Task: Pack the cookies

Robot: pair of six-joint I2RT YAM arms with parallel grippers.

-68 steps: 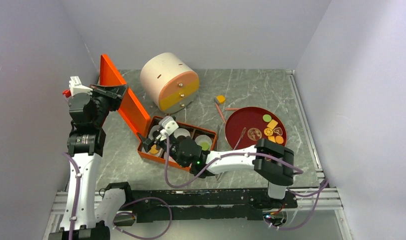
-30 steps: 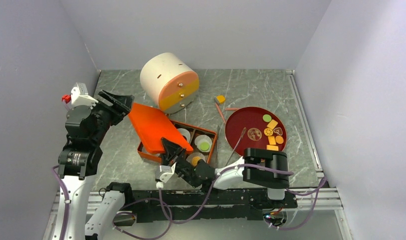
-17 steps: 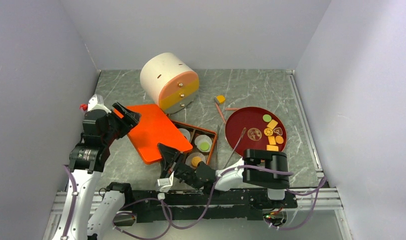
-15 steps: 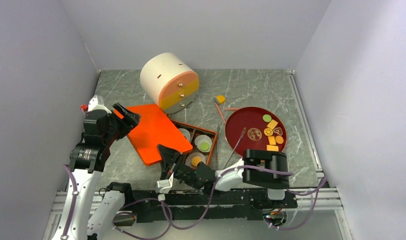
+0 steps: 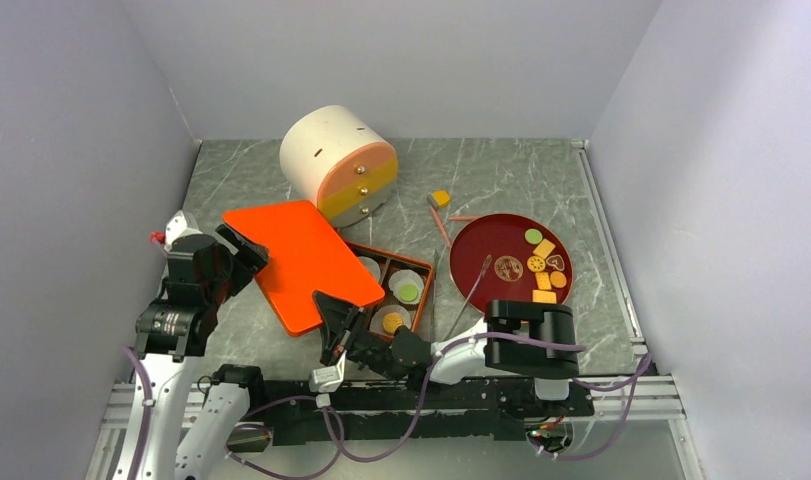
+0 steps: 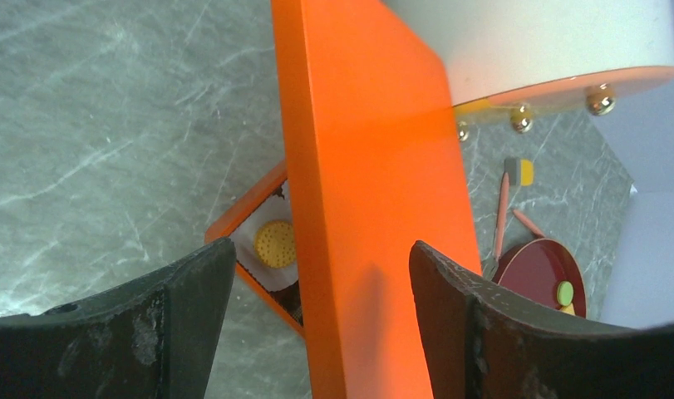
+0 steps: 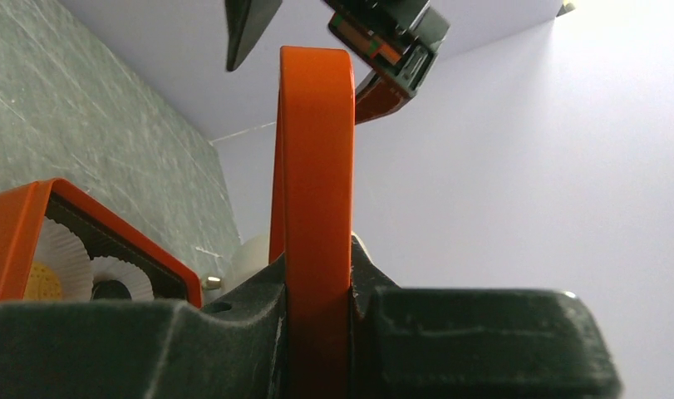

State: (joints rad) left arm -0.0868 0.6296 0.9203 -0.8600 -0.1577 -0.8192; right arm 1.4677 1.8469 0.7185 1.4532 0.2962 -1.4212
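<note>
Several cookies (image 5: pixel 541 262) lie on the dark red plate (image 5: pixel 486 245). More sit in white paper cups in the orange box (image 5: pixel 427 290): a green one (image 5: pixel 409 291), an orange one (image 5: pixel 391 322) and a yellow one (image 6: pixel 276 243). The orange lid (image 5: pixel 301 255) hangs tilted over the box's left half. My right gripper (image 5: pixel 333 312) is shut on the lid's near edge (image 7: pixel 317 166). My left gripper (image 5: pixel 246 258) is open at the lid's left side, with the lid (image 6: pixel 366 191) between its spread fingers (image 6: pixel 184 307) and untouched by them.
A cream and orange round drawer chest (image 5: pixel 338 165) stands behind the lid. Two pink sticks (image 5: pixel 441 225) and a loose orange piece (image 5: pixel 440 198) lie between chest and plate. Grey walls close in on the left, back and right.
The lid swung down from upright to tilted over the box. My left gripper moved off it, opened and drew back. My right gripper left the box and now holds the lid's near edge.
</note>
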